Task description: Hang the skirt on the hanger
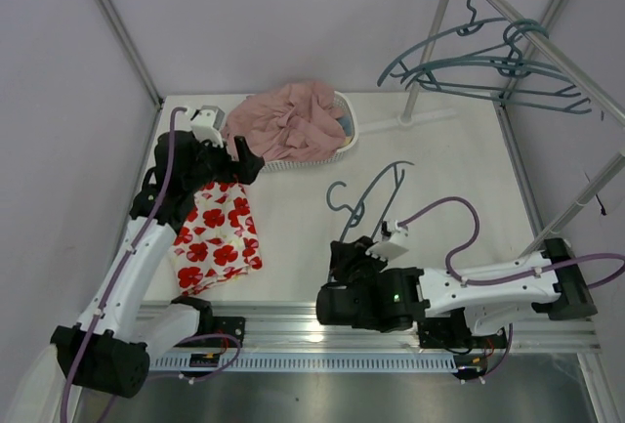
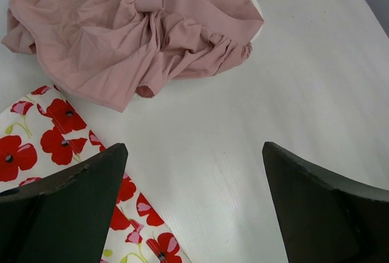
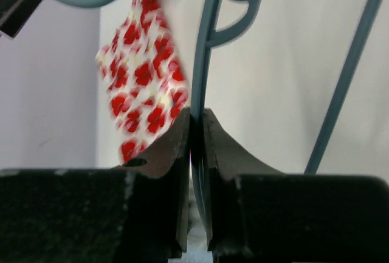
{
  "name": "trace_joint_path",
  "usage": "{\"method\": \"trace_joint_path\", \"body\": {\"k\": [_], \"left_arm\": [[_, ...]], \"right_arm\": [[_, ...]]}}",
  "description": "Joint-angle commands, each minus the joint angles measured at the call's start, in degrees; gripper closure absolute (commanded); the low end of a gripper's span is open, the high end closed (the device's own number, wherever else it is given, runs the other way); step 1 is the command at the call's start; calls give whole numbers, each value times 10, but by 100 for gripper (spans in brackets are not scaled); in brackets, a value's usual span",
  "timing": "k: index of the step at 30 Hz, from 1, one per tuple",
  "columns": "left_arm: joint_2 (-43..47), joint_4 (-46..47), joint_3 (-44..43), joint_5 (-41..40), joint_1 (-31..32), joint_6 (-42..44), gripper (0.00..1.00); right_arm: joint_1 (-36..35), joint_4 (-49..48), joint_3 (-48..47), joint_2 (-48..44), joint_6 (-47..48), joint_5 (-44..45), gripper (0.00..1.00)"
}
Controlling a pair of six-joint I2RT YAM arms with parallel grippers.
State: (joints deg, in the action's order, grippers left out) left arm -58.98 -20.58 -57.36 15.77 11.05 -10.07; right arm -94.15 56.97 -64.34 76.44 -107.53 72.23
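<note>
**Skirt** (image 1: 217,237): it lies flat on the counter (image 1: 293,247), on the left side, with its far end tucked under the left arm's wrist. Its long axis runs near to far. The far end stops just short of the pink garment (image 1: 288,120) heaped in the white basket (image 1: 349,128). You can't tell from these views which end is the waistband.

**Left fingers** (image 2: 73,208): they are spread wide and hold nothing. They are poised at the skirt's far right corner. In the wrist view one finger is over the red print, while the gap and the other finger are over bare counter.

**Hanger** (image 1: 371,193): it sits mid-counter, right of the skirt and apart from it, with bare counter between. The hook points left toward the skirt and the arms trail off to the far right.

**Right fingers** (image 3: 164,147): they are drawn almost together and pinch one thin strut of the hanger. From that wrist the skirt shows beyond the strut.

**Spare hangers** (image 1: 488,62): these hang on the rail at far right, out of play.

**Judgement:**
- The skirt lies left of the hanger grip, and your left arm is much the nearer to it.
- The skirt's near-far axis lies left of the direct path between the two arms.
- The next move probably calls for the left fingers to shift onto the cloth edge before closing, since half their span currently covers counter.
- Risk: they pinch only one layer or miss the hem.
</note>
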Motion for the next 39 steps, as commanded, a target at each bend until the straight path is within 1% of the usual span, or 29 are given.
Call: {"method": "trace_joint_path", "body": {"k": [1,2,3,4,5,6,7,8,9,10,11,13,15,18,19,21,22,24,25,27,29,30,31,33,35,39], "left_arm": [[26,-17,13,39,-6,-7,1],[30,-20,15,44,-6,-10,1],[33,-27,18,44,-5,-12,1],[37,-32,21,40,-5,-13,0],[47,-42,23,30,-6,-14,0],[53,-47,22,23,-6,-14,0],[59,-53,21,18,-6,-14,0],[72,-60,20,15,-6,-14,1],[78,-64,21,11,-6,-14,0],[85,-67,19,4,-7,-18,1],[94,-68,20,5,-6,-22,0],[105,-68,27,21,-6,-38,0],[121,-66,33,39,-7,-49,0],[145,-54,62,55,-6,-76,0],[149,-51,80,60,-6,-93,0],[161,-39,95,85,-6,-114,0],[164,-33,98,97,-6,-141,1],[178,-18,115,132,-5,-168,3],[198,-17,119,136,-2,-187,3],[220,-40,127,86,-1,-195,3],[243,-80,132,31,-1,-182,2],[243,-97,131,-30,-1,-177,2],[238,-131,128,-59,-1,-168,2],[204,-156,133,-115,-1,-160,3],[168,-172,155,-130,-1,-160,6],[154,-165,182,-148,3,-167,12]], "right_arm": [[43,-211,64,-83,166,-129,100],[68,-390,106,-102,231,-199,100],[129,-459,146,-118,272,-268,100],[153,-512,179,-129,292,-324,100],[183,-522,197,-132,305,-390,100],[188,-507,186,-128,319,-400,100],[193,-468,146,-121,345,-412,100],[197,-449,124,-105,387,-433,100],[203,-444,107,-95,414,-457,100],[225,-450,93,-85,442,-491,100],[237,-454,72,-76,482,-562,100],[262,-453,59,-52,507,-605,100],[271,-460,58,-49,537,-639,100],[277,-495,90,-65,568,-658,100],[276,-508,102,-84,569,-655,100],[281,-530,152,-106,571,-655,100],[284,-557,170,-127,572,-662,100],[300,-594,205,-142,571,-678,100],[306,-632,241,-153,569,-698,100],[322,-666,276,-164,554,-704,100],[331,-733,328,-179,526,-710,100],[337,-758,343,-183,521,-710,100],[336,-799,368,-189,521,-707,100],[336,-823,386,-196,523,-693,100],[337,-846,407,-202,528,-681,100],[339,-857,434,-228,516,-646,100]]}}
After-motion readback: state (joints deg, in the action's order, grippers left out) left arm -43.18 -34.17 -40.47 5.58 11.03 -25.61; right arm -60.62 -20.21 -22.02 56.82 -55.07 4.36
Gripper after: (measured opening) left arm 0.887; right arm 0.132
